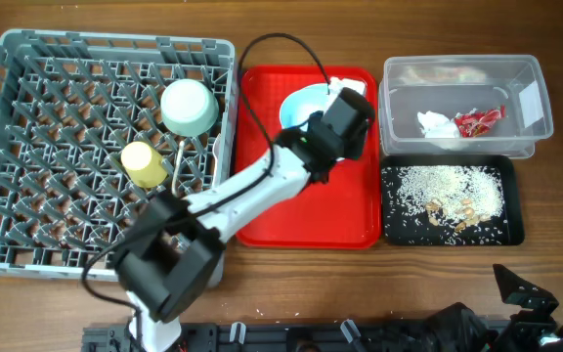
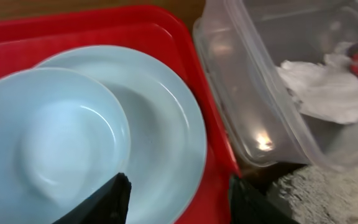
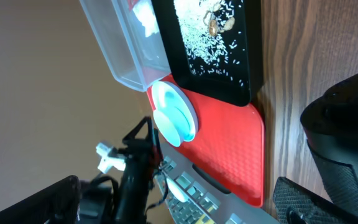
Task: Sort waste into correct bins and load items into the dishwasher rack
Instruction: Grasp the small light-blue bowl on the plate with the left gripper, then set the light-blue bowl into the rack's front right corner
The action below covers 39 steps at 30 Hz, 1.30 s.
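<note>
Left gripper (image 2: 180, 180), jaws wide, hovers over the unracked plate (image 2: 160, 124) near the surface's (image 1: 66, 293) far edge; bowl (image 1: 189, 108) unracked, cups (image 1: 145, 164) racked, waste (image 1: 448, 188) binned.

No writing, brand, number or sign can be read in any of the views. The only label is a white label (image 1: 532, 100) on the right wall of the clear plastic tub (image 1: 391, 110). In the overhead view it is too small for any print on it to be made out.
</note>
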### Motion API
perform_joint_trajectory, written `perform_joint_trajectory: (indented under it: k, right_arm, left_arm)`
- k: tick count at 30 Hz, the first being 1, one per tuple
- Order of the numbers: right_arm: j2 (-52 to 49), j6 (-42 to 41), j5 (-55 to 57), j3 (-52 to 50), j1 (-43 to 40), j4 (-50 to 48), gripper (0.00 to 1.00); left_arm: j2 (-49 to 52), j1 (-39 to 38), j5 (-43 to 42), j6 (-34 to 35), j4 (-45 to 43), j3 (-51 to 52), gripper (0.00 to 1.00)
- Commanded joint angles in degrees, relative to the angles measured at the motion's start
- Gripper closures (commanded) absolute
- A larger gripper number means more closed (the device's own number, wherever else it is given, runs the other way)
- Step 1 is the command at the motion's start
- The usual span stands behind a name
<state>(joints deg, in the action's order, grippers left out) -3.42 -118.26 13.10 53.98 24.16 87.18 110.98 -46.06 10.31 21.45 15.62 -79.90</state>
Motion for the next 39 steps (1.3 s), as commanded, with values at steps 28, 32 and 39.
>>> perform_joint_trajectory:
  k: [28,32,39]
  right_arm:
    - [-0.4,-0.4,0.0,0.0,-0.1,-0.1,0.00]
    - [-0.4,-0.4,0.0,0.0,-0.1,-0.1,0.00]
    - [-0.4,-0.4,0.0,0.0,-0.1,-0.1,0.00]
  left_arm:
    - [-38.4,38.7,-57.4,-15.2,58.4,1.6,0.96]
    - [-29.3,54.9,-78.9,-34.6,70.1,10.5,0.96]
    - [-19.5,70.0,-76.1,-37.6,63.9,23.8,0.96]
